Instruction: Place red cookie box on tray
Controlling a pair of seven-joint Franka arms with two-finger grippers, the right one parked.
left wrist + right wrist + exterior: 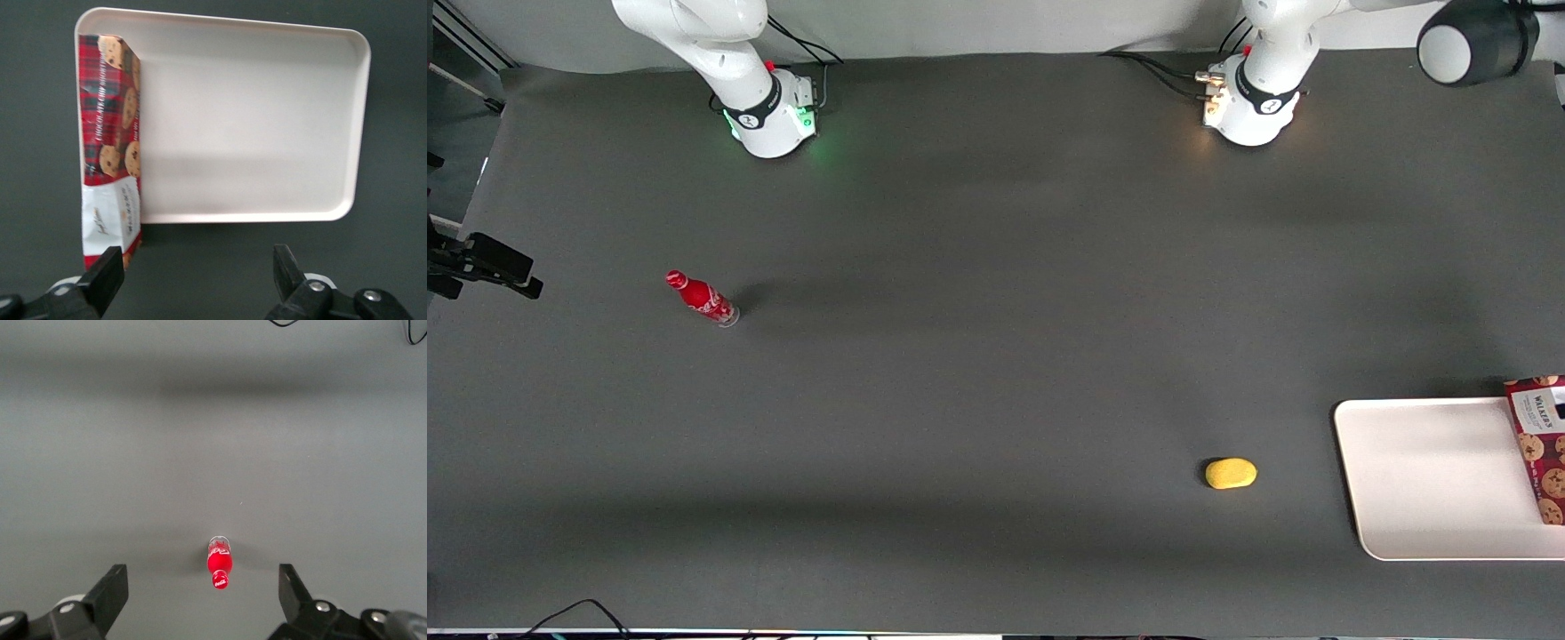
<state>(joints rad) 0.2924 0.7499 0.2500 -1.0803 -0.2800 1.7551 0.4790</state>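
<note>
Here the red cookie box [109, 143], a flat, long tartan carton printed with chocolate-chip cookies, reads "WALKERS" on its white label in the front view. It lies along one short edge of the tray [267, 127], its labelled end overhanging the rim onto the table [960, 400]. The tray is smooth, off-white, round-cornered and low-rimmed; most of its floor is bare. The gripper [200, 280] hovers above the table just outside the tray's long rim, fingers spread wide and holding nothing. A rounded yellow object [1231, 473] lies near the tray; a red soda bottle [701, 298] stands toward the parked arm's end.
</note>
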